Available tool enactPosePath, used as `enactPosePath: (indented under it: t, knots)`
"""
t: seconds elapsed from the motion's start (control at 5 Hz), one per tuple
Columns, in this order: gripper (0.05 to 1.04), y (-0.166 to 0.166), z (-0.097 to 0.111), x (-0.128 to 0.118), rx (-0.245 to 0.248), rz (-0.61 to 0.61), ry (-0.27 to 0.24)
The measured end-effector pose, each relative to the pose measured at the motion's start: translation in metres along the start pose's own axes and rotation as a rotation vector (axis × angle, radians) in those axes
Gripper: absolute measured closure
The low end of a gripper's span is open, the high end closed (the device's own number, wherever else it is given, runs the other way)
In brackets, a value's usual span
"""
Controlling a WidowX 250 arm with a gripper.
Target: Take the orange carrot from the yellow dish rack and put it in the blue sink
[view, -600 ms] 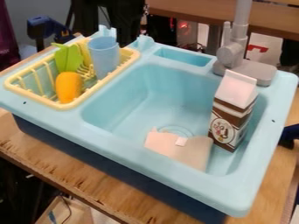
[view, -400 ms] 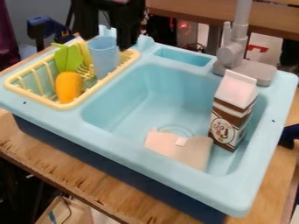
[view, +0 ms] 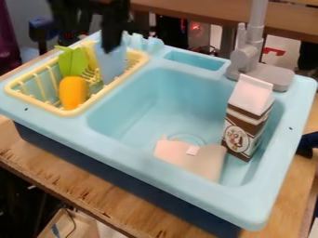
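Cup in light blue is standing in the yellow dish rack, and you are holding the black gripper right in front of its upper part; you cannot tell whether the gripper is grasping it or hanging free. Beside the cup, a toy carrot is resting leaves up. In the toy sink, a pale pink piece is lying near a brown-and-white carton. A gray faucet is rising behind the basin, and the wooden counter is supporting everything.

Jaws blurred, cup partly hidden; faucet cropped
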State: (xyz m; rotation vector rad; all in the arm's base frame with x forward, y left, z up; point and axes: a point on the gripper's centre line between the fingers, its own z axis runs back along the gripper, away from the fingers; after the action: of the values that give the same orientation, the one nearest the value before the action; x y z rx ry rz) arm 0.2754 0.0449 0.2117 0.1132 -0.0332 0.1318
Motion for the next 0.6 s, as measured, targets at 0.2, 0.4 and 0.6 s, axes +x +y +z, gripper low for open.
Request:
enactPosePath:
  t: [0.2, 0.4, 0.6]
  knots:
    - [0.075, 0.023, -0.011, -0.01, 0.035, 0.076, 0.007]
    - [0.075, 0.037, -0.019, -0.013, 0.046, 0.128, -0.007]
    - [0.075, 0.045, -0.03, -0.01, 0.042, 0.15, -0.039]
